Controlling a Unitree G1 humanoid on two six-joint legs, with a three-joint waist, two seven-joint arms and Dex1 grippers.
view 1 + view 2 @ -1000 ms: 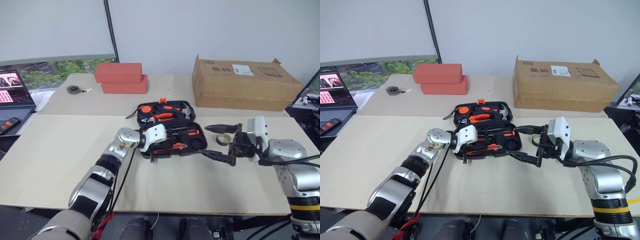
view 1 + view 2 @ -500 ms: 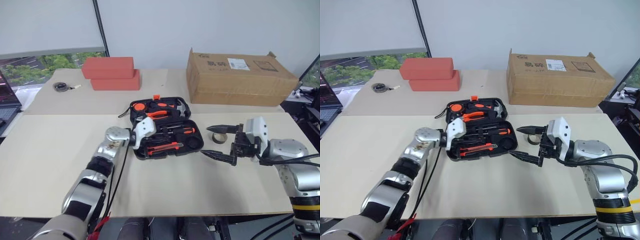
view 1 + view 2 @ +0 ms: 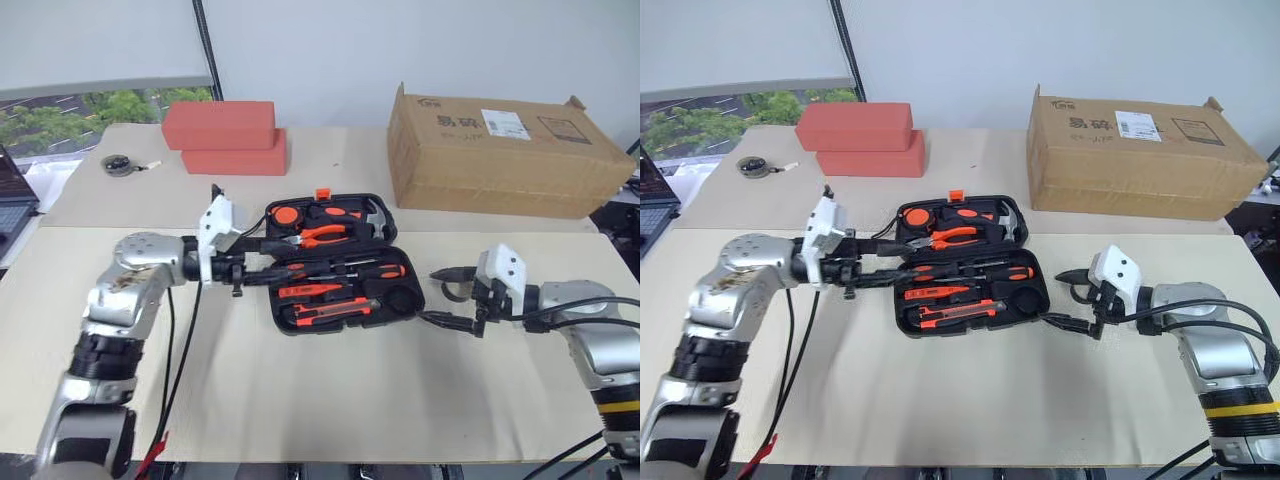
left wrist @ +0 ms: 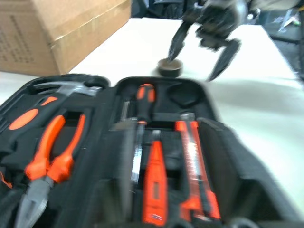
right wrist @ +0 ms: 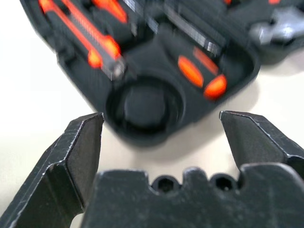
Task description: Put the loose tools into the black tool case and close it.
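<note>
Case: black tool case (image 3: 340,265) lies open, flat on table (image 3: 300,400), centre. Far half holds pliers (image 3: 325,236) + hammer (image 3: 375,210); near half holds screwdrivers (image 3: 345,272) + utility knife (image 3: 320,310), seated in recesses.
Round recess: empty well (image 5: 142,102) at near-right corner of case, next to R gripper.
Loose item: tape ring (image 4: 169,68) on table, just outside case's right edge, between R fingers in left wrist view. Judged the last loose tool.
R gripper (image 3: 452,297): jaws wide apart, nothing held, low over table just right of case, pointing at it.
L gripper (image 3: 262,258): level, aimed across case's left edge; fingers look parted, nothing between them; hard to confirm against the black case.
Step in hand (judged): R arm to pick tape ring, drop in round recess.
How to do it well:
- Centre ring between both R fingers before closing; ring is low, so bring tips near table.
- Grip across outer wall, not the hole.
- Lift clear of case rim, then lower flat into well; tilted ring will block lid.
- Keep L gripper off far half until ring is seated.
Risk: a finger nudges ring and slides it away across table.
Remaining: seat ring, fold far half over, press orange latch (image 3: 323,193).
</note>
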